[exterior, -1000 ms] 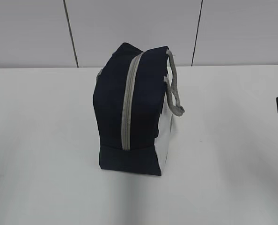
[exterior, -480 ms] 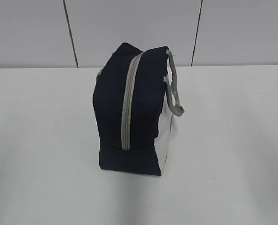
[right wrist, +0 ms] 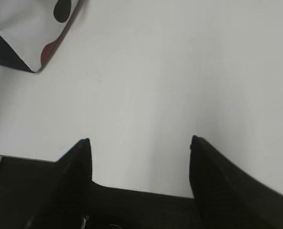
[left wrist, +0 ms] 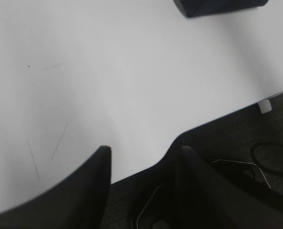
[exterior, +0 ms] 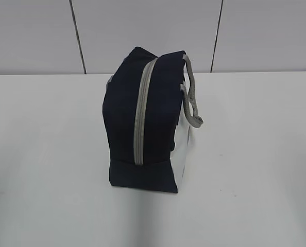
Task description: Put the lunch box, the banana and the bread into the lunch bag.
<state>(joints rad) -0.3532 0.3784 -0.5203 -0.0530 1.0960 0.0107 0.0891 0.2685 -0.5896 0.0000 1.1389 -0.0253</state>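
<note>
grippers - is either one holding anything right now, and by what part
Nothing is held. The left gripper and right gripper both stand open over bare table, apart from the zipped lunch bag.

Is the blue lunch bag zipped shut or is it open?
Shut. The grey zipper runs closed up the lunch bag with no gap and no lining showing in the exterior view.

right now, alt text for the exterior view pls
A navy-blue lunch bag stands upright on a white table, its grey zipper shut along the near end and a grey handle hanging to the right. No arms or food are visible.
</note>
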